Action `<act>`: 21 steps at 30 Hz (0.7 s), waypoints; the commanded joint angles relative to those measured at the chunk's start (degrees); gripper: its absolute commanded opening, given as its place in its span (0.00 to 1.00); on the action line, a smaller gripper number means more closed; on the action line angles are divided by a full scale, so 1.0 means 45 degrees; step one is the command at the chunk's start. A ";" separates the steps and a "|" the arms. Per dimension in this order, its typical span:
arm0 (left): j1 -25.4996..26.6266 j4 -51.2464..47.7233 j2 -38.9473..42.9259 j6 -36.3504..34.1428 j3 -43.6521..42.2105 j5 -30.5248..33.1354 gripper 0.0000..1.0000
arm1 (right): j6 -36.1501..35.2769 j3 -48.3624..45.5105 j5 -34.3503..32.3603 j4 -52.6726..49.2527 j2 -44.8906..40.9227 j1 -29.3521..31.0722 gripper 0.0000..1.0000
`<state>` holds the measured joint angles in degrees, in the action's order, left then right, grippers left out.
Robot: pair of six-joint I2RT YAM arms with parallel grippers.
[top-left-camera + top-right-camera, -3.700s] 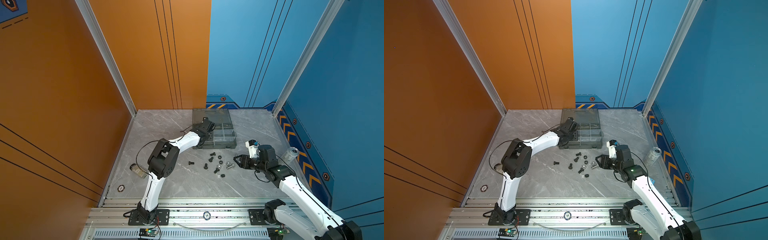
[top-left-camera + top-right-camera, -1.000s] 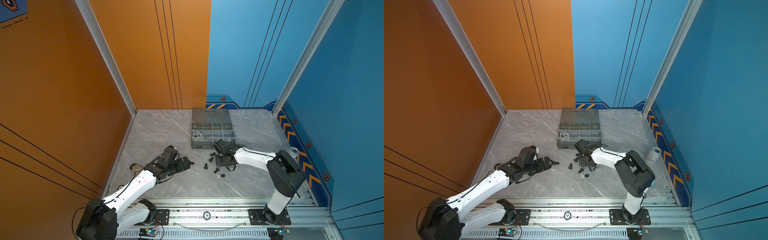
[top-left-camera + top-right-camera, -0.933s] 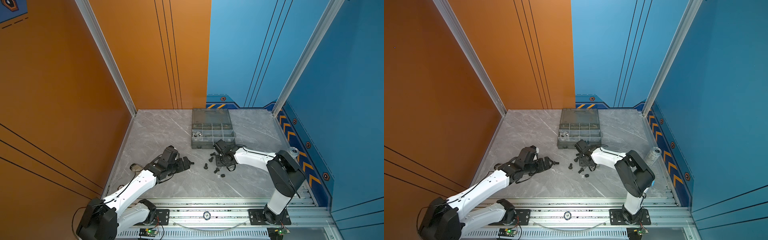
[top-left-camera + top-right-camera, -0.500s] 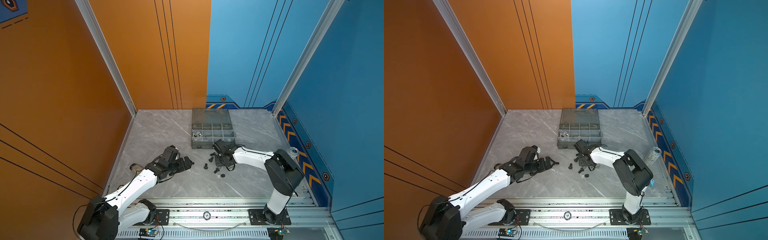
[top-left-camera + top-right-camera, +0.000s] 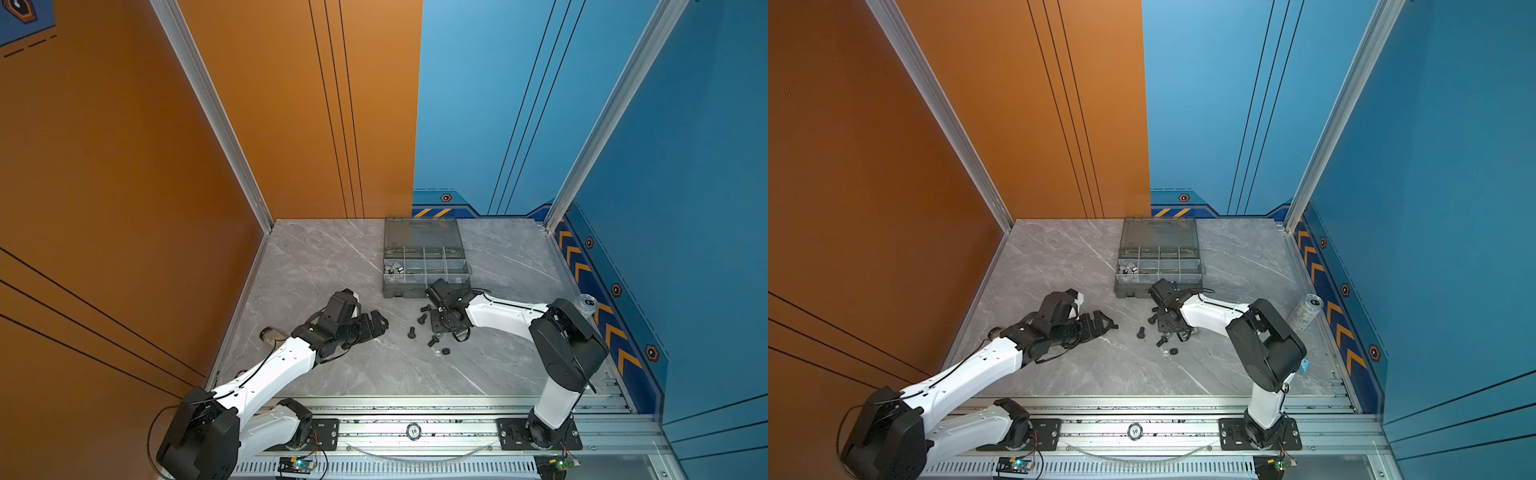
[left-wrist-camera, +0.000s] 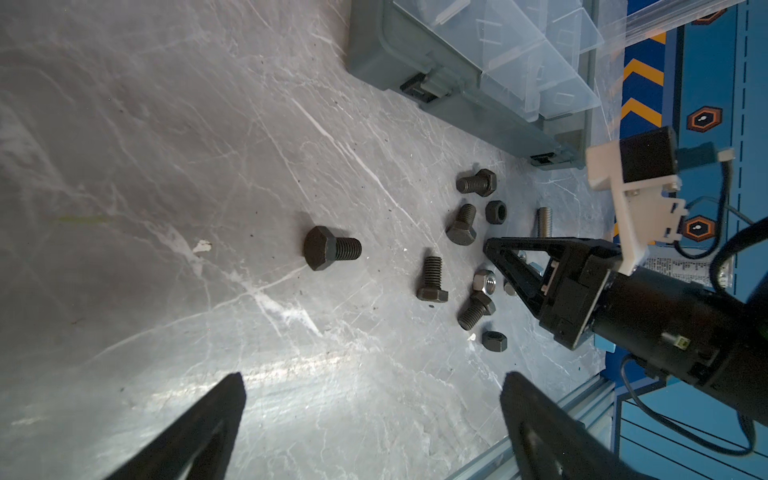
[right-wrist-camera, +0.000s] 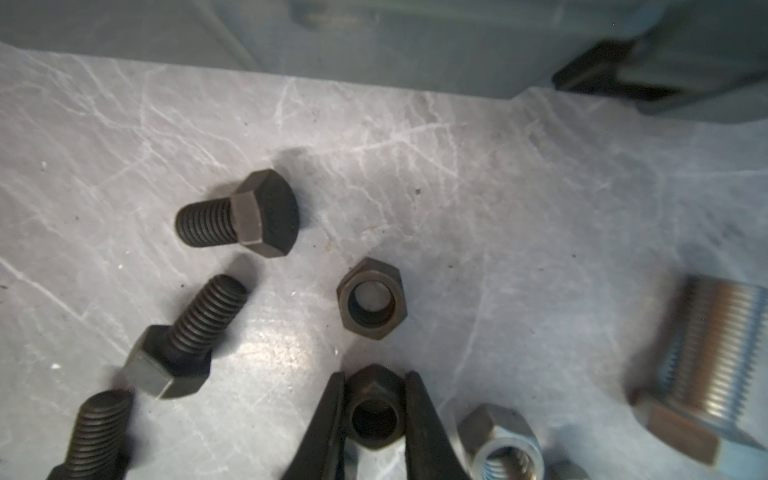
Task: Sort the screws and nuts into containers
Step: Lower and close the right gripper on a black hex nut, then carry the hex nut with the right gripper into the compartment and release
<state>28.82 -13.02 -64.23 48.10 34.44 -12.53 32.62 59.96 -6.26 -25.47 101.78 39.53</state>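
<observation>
One compartment (image 5: 386,263), at eight o'clock in the organizer box (image 5: 409,289), holds silver hardware (image 5: 394,269); right gripper (image 7: 375,380) pinches a black nut (image 7: 374,419) at the box's six o'clock; left gripper (image 6: 372,376) gapes empty.

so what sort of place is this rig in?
Probably a purpose-built robot test cell, not a real workshop: printed orange and blue wall panels, two arms bolted to an aluminium rail, marble-look table with loose screws.

right claw (image 7: 374,415) pinching black nut (image 7: 372,409); second black nut (image 7: 371,298) just beyond; black screws (image 7: 239,214) beside.
</observation>
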 commanded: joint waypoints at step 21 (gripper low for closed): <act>-0.0323 0.1096 -0.0019 0.0381 -0.0387 -0.0964 0.97 | -0.2930 0.7378 0.1346 -0.1182 0.1758 -0.1141 0.00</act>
<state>28.05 -9.34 -64.31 49.39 33.67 -15.40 21.63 89.41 -0.58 -27.97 106.04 35.48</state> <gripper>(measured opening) 0.977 0.217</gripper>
